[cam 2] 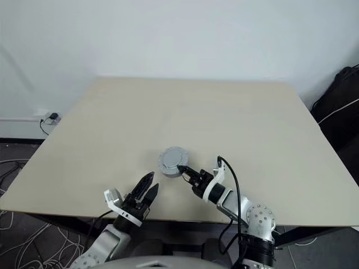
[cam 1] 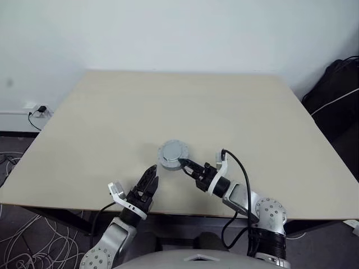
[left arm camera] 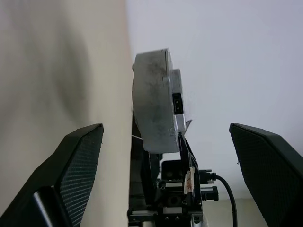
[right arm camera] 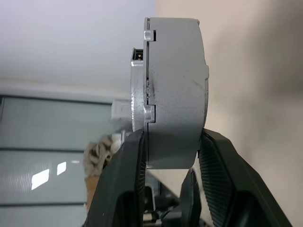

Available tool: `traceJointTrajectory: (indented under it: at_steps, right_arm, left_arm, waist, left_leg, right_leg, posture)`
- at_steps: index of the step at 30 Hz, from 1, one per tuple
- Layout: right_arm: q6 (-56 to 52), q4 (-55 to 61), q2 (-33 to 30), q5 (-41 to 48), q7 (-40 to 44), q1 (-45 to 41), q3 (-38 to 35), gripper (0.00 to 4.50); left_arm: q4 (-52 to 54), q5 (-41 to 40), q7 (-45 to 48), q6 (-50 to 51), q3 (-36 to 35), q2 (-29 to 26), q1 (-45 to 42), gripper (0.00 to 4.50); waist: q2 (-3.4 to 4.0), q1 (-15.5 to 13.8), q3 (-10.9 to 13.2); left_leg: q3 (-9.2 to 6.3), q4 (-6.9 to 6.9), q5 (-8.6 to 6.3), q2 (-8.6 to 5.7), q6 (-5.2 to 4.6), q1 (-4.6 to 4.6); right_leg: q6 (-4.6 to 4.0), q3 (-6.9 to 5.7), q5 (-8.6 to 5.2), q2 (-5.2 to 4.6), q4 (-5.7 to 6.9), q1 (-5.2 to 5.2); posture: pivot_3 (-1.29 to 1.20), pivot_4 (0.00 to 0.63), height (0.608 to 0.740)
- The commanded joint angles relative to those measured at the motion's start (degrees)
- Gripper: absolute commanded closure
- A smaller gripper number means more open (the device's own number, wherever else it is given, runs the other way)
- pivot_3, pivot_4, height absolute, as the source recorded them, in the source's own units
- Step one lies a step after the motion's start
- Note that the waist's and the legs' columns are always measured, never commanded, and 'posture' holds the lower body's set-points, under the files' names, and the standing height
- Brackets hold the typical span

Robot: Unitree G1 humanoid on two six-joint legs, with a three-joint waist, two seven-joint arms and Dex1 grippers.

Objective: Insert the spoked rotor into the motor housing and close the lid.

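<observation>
Your right claw is clamped on the motor housing, which now wears the lid as its upper face. The two black fingers pinch the grey puck across its thickness at the edge nearest the claw, one pad on each flat face. In the right wrist view the closed assembly stands on edge straight out past the fingertips, with a seam running round it and small tabs along that seam. The puck hangs above the desk.

Your left claw is spread wide and holds nothing. It sits near the housing but apart from it, with the fingertips aimed toward the puck and bare desk between them. In the left wrist view the housing shows ahead of that claw, between the lines of its two spread fingers and clear of both, with the right claw gripping it from beyond.

The spoked rotor cannot be made out; the closed grey casing hides whatever is inside. From the head views the lid's top is a plain round grey face with a slightly notched rim, lying just beyond your right fingertips.
</observation>
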State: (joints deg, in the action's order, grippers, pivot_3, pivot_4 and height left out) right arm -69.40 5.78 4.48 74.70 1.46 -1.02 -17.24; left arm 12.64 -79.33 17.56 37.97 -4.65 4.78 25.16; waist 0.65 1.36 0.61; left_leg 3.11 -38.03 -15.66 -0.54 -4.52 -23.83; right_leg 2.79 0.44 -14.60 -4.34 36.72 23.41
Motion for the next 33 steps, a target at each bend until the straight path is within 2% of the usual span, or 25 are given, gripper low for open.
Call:
traceJointTrajectory:
  at_steps: [1, 20, 24, 28, 29, 33]
  right_arm:
    - [-0.35, 3.48, 0.14, 4.97, 0.44, -0.29, 1.67, 3.2]
    - [0.01, 4.17, -4.84, 11.36, -1.73, 2.02, 8.05, 3.2]
    - [0.65, 4.17, -5.42, 11.98, -1.88, 2.2, 8.65, 3.2]
    - [1.32, 3.91, -6.0, 12.3, -1.85, 2.26, 9.31, 3.2]
    - [1.69, 3.92, -6.13, 12.04, -1.94, 2.3, 9.42, 3.2]
    - [4.7, 6.35, -7.99, 5.52, 0.26, 2.38, 11.08, 3.2]
  left_arm:
    - [-0.45, -2.2, 1.05, -0.56, 0.68, 4.07, -3.75, 0.0]
    - [-5.4, -2.26, 2.69, -1.27, 2.08, 3.44, -7.62, 0.0]
    - [-5.22, -2.41, 2.74, -1.26, 2.15, 3.44, -7.3, 0.82]
    - [-5.37, -2.37, 2.6, -1.26, 2.17, 3.38, -7.44, 2.24]
    - [-5.27, -2.38, 2.58, -1.28, 2.22, 3.31, -7.36, 2.39]
    - [-4.69, -2.05, 2.41, -1.93, 2.21, 3.32, -6.92, 2.39]
  waist:
    - [-0.02, -0.03, 0.01]
    - [-0.21, -0.1, 0.11]
    - [-0.23, -0.1, 0.13]
    - [-0.29, -0.1, 0.17]
    - [-0.29, -0.1, 0.17]
    - [-0.3, -0.11, 0.17]
  left_leg:
    - [0.0, -0.03, 0.0, 0.0, 0.0, 0.0]
    - [0.05, -0.24, 0.07, 0.01, -0.15, 0.07]
    - [0.05, -0.27, 0.07, 0.01, -0.17, 0.08]
    - [0.05, -0.27, 0.07, 0.02, -0.17, 0.12]
    - [0.05, -0.27, 0.07, 0.02, -0.17, 0.11]
    - [0.05, -0.27, 0.07, 0.02, -0.17, 0.13]
  right_leg:
    - [0.0, 0.0, 0.0, 0.0, 0.01, -0.01]
    - [0.11, 0.02, 0.06, 0.13, 0.05, -0.18]
    - [0.12, 0.02, 0.07, 0.12, 0.05, -0.21]
    - [0.12, 0.02, 0.07, 0.12, 0.05, -0.24]
    - [0.12, 0.02, 0.07, 0.12, 0.05, -0.24]
    - [0.12, 0.02, 0.07, 0.12, 0.04, -0.26]
  posture:
    - [0.0, 0.0, 0.74]
    - [0.0, 0.0, 0.74]
    - [0.0, 0.0, 0.74]
    - [0.0, 0.0, 0.74]
    - [0.0, 0.0, 0.74]
    - [0.0, 0.0, 0.74]
